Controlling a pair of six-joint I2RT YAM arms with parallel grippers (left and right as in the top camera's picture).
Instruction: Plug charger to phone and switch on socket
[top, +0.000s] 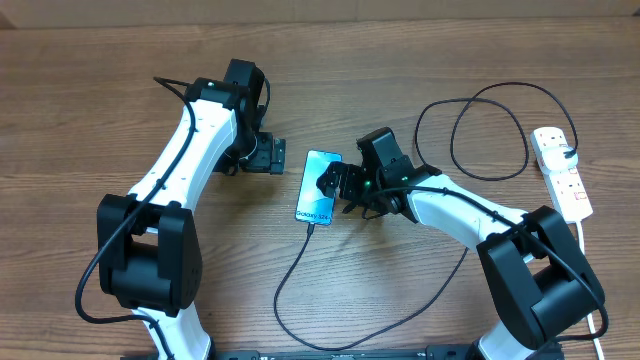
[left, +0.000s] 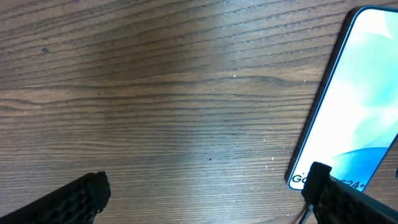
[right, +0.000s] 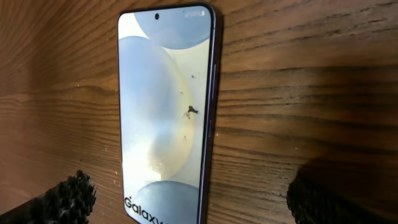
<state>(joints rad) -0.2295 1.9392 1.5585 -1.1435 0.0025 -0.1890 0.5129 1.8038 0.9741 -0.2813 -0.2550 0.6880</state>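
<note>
Since the charger (top: 292, 262) looks seated at the bottom edge of the Galaxy S24 phone (top: 312, 190), you have the left gripper (top: 271, 157) beside that phone and the right gripper (top: 338, 190) over it, both spread wide and empty, with the socket (top: 563, 175) well to the phone's right.

Robot lab (arms (top: 185, 150), wooden table (top: 400, 50))

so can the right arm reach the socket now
Probably yes: the socket lies on its side, the right gripper is open and empty above the phone, only the charger cable loops between.
</note>
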